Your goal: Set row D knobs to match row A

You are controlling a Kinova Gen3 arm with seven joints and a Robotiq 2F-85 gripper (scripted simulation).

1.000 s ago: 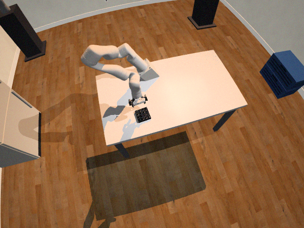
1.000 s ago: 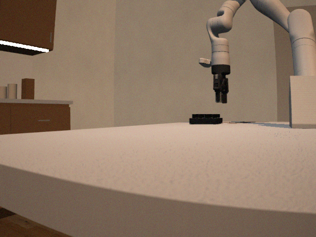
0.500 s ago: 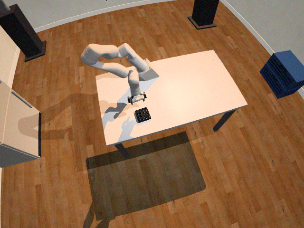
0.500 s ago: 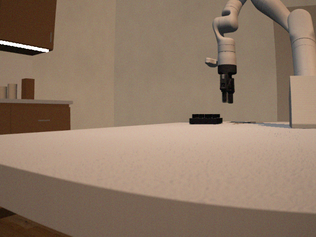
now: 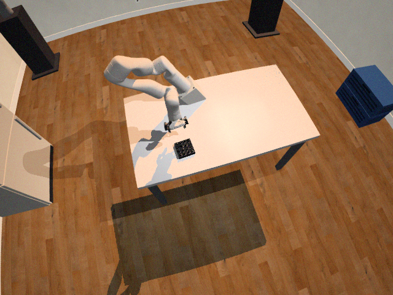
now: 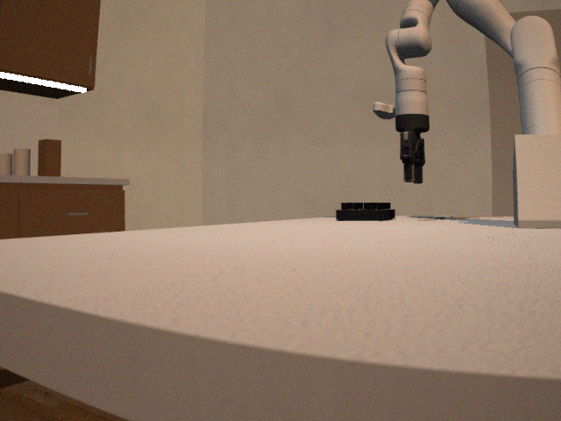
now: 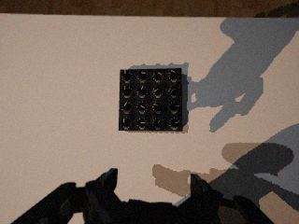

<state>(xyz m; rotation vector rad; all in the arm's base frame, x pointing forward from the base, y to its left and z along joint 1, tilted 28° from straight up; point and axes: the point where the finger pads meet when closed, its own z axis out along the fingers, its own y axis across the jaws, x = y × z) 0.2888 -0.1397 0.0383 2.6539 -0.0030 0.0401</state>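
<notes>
Knob box (image 5: 184, 148) (image 6: 365, 214) (image 7: 150, 100) sits flat on table (image 5: 253, 104) (image 6: 272, 289) (image 7: 61, 93), near its edge. Gripper (image 5: 176, 125) (image 6: 413, 181) (image 7: 152, 179) hangs above the table beside the box, not touching, jaws wide open, nothing held. Knob lines too small to read.

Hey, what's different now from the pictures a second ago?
The open gripper has moved away from the knob box, back toward the arm's base, at about the same height. Nothing was visibly grasped or let go. The knob box stayed where it was on the table.
</notes>
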